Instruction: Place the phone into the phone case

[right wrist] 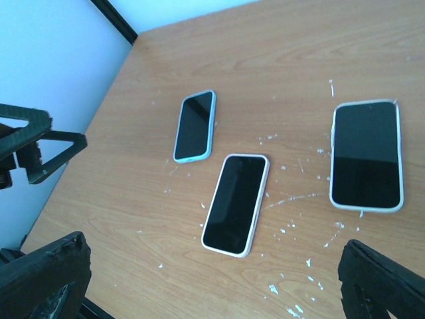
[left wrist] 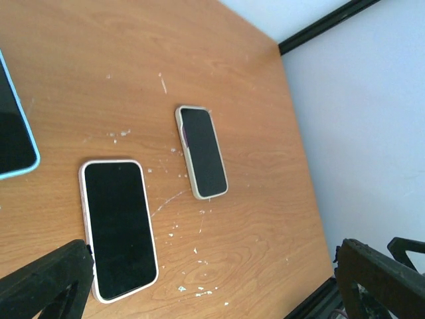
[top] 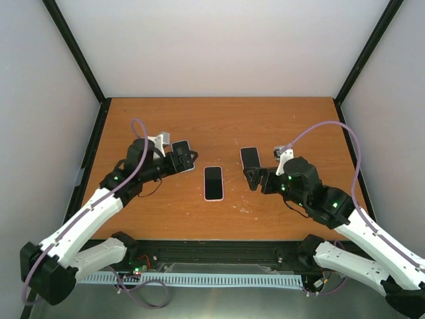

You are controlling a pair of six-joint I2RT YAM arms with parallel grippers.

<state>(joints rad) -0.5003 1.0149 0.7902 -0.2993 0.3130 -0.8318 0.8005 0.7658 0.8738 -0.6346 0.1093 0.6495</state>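
Three flat, phone-shaped slabs lie face up on the orange-brown wooden worktop (top: 265, 119), set in a loose row across its middle and clear of one another. Left of the row is a black glass slab with a light-blue rim (top: 181, 147), lying just beside the tips of the left jaws. In the left wrist view this blue-rimmed slab (left wrist: 13, 126) is cut off by the left edge. In the centre is a black glass slab with a pale pinkish-white rim (top: 213, 183), between the two arms and the nearest of the three to the arm bases. On the right is a black glass slab with a grey-beige rim (top: 250, 157), just beyond the right jaws. I cannot tell from any view which item is the bare phone and which the case, since each shows a dark face inside a coloured border. The left jaws are spread wide, with black fingers (left wrist: 46, 286) at the two bottom corners of the left wrist view and nothing gripped. Bare wood and the near end of the pink-rimmed slab (left wrist: 119, 229) show in the gap, and the beige-rimmed slab (left wrist: 201, 151) lies farther off. The right jaws are equally wide apart, with fingers (right wrist: 40, 279) at the bottom corners of the right wrist view and nothing held. That view shows all three slabs ahead: blue-rimmed (right wrist: 194, 126) farthest, pink-rimmed (right wrist: 236, 204) in the middle, and beige-rimmed (right wrist: 366, 155) closest on the right. Small white specks (right wrist: 292, 199) and scratches mark the wood between the centre and right slabs.
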